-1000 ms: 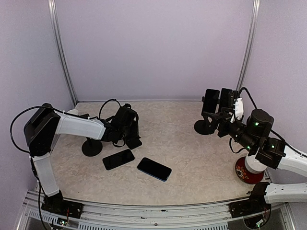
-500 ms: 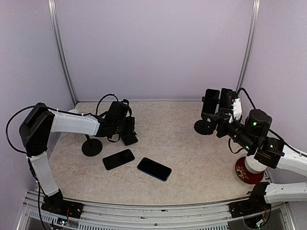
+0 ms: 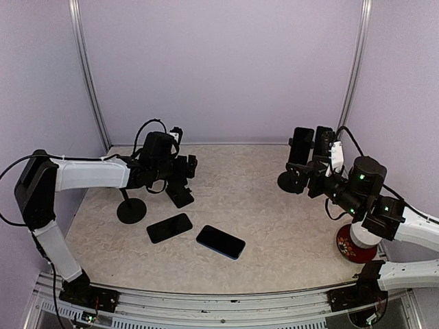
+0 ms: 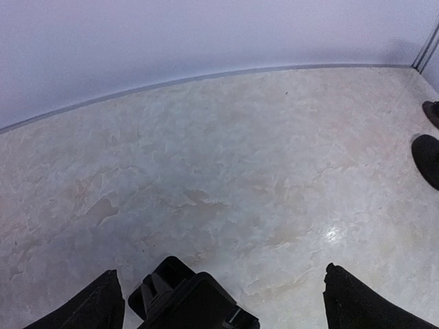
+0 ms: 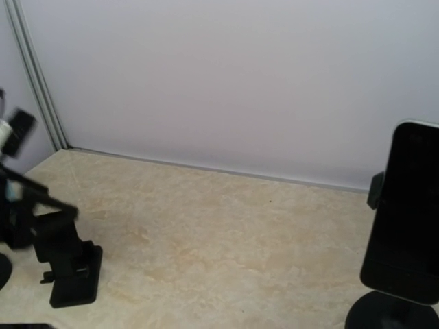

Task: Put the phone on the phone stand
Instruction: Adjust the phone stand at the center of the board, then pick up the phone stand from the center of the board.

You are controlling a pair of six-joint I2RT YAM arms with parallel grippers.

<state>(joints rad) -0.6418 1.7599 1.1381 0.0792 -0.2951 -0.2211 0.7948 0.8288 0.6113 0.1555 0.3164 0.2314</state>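
Left fingers (image 4: 101,307) spread wide around the stand (image 3: 182,197), far left, gripping nothing. A phone (image 3: 169,227) and a second phone (image 3: 220,241) lie flat on the near desk (image 3: 274,233). Neither is placed yet. Right fingers (image 3: 306,179): cannot tell.

Even diffuse light, soft shadows; glare spot on table (image 4: 334,234); blur at right-wrist left edge.

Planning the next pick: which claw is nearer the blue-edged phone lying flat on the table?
Left. The left claw hangs behind and left of the blue-edged phone; the right claw is far off to its right and farther back.
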